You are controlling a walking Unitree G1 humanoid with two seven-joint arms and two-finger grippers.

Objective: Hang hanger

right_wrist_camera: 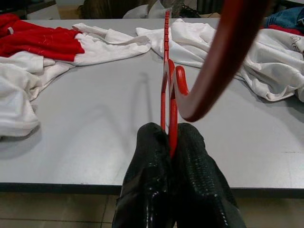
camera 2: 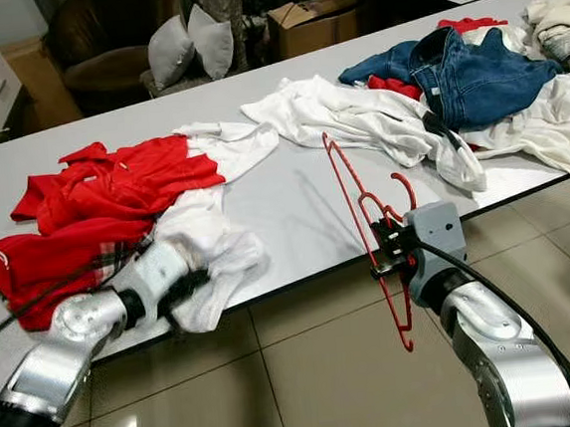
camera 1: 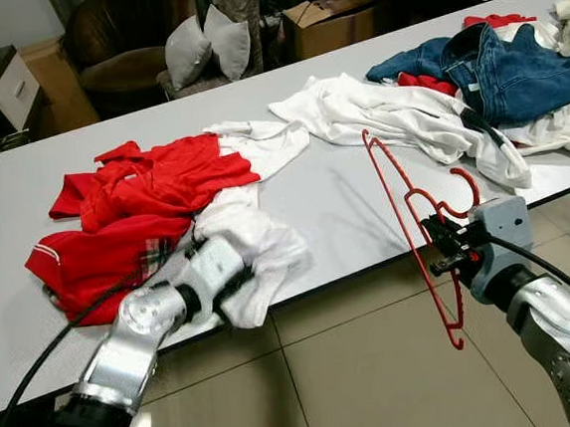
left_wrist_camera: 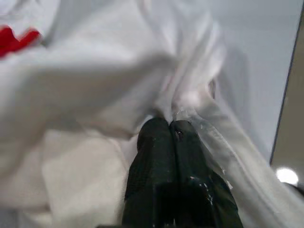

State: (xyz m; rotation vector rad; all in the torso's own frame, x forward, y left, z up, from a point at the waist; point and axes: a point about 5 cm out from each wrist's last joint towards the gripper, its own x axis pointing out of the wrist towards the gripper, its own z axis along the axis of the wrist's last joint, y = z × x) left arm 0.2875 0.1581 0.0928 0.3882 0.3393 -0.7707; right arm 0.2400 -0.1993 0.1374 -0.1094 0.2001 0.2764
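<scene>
My right gripper (camera 1: 446, 244) is shut on a thin red wire hanger (camera 1: 404, 203), holding it upright just off the near edge of the grey table (camera 1: 334, 199). The hook curves back toward my wrist, and in the right wrist view the fingers (right_wrist_camera: 152, 156) pinch the hanger (right_wrist_camera: 167, 95) near its neck. At the table's near edge my left gripper (left_wrist_camera: 168, 124) is shut on a fold of the white garment (camera 1: 258, 246). That garment joins a crumpled red part (camera 1: 134, 202) to its left.
A white shirt (camera 1: 376, 111) and blue jeans (camera 1: 512, 69) lie in a heap on the table's right half. Beyond the table stand a brown armchair (camera 1: 126, 48) with grey cushions and a cardboard box (camera 1: 333, 19). Tiled floor (camera 1: 358, 367) lies below the near edge.
</scene>
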